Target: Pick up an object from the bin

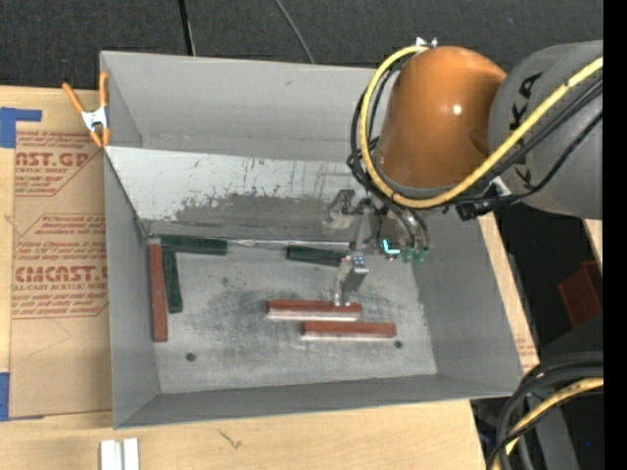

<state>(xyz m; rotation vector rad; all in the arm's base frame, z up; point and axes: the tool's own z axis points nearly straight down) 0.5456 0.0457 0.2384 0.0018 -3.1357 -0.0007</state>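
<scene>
The pincer (348, 290) stood low at one end of a red bar (312, 308) just 3 o'clock of the bin's (245, 355) middle — the approach, I judged. Whether it was open or closed I could not tell; the next move called for a grip clear of the second red bar (348, 330) at 5 o'clock.

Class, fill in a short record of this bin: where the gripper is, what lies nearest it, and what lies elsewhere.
container: grey bin
gripper: gripper above the right end of the upper red bar, mid-bin
nearest: lower red bar in front; short green bar behind
left side: left red bar along the wall; side green bar and back green bar forming an L
</scene>
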